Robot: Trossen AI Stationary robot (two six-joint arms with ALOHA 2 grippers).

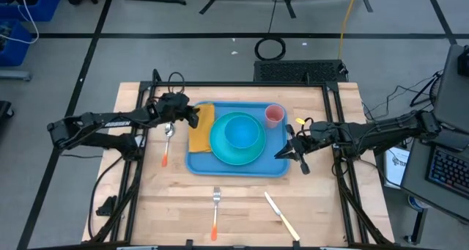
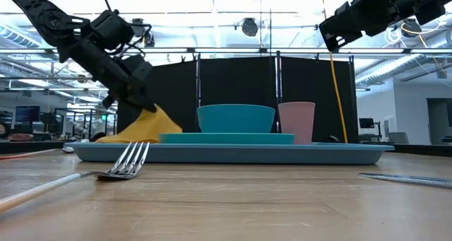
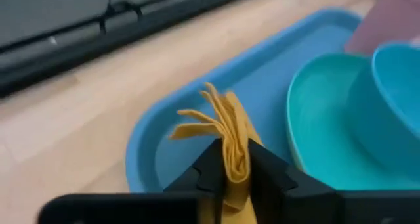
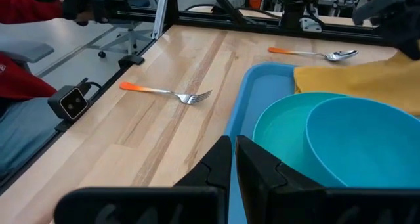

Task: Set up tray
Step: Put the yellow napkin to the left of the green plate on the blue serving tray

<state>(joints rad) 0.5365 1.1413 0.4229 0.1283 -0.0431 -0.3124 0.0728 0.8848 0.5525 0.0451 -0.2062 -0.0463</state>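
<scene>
The left claw (image 1: 192,116) is clenched on a yellow napkin (image 1: 201,127), whose folds are pinched between the fingers (image 3: 209,166) in the left wrist view. The napkin is held over the left end of the tray (image 1: 277,166), one edge lifted by the claw and the rest draped down onto the tray floor beside a teal plate (image 1: 220,151). The right claw (image 1: 288,152) is closed on nothing, its fingers (image 4: 220,159) pressed together; it is held above the tray's right edge, well clear of the desk (image 1: 322,213) as the low view shows.

The tray is placed near the middle of the desk, towards its far side. On the tray the plate is set at the centre, with a blue bowl (image 1: 242,130) resting on it. A pink cup (image 1: 274,115) is stood upright in the tray's far right corner, just beside the plate.

Off the tray, a spoon (image 1: 168,141) with an orange handle is laid on the desk just left of it, under the left arm. A fork (image 1: 215,210), also orange-handled, is laid near the front edge, and a knife (image 1: 281,216) lies to its right.
</scene>
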